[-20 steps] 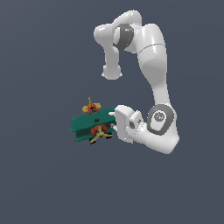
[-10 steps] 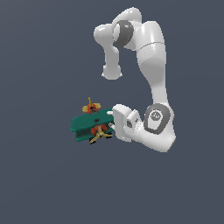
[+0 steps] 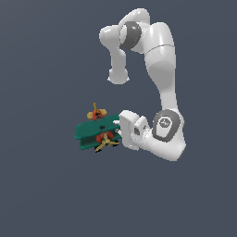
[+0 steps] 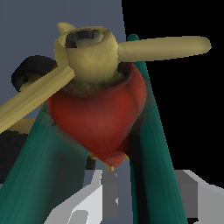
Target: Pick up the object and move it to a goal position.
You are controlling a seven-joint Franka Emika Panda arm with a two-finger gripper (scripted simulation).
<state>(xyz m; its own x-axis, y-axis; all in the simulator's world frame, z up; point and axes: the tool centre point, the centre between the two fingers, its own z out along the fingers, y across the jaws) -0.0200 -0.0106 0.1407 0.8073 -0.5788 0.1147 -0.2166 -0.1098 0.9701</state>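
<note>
Although no goal marker showed, the gripper (image 3: 119,131) was right against the toy biplane (image 3: 97,133), one green wing between the fingers. Whether the jaws were clamped could not be told, so the grasp looked reached but unconfirmed, and the carry remained.

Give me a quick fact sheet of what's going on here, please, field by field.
object: toy biplane with green wings, red body, yellow propeller
gripper: gripper at the biplane's wings, on the exterior view's right side of the toy
grip state: cannot tell if closed on it
wrist view: filled by the biplane's nose
surroundings: plain grey background
</note>
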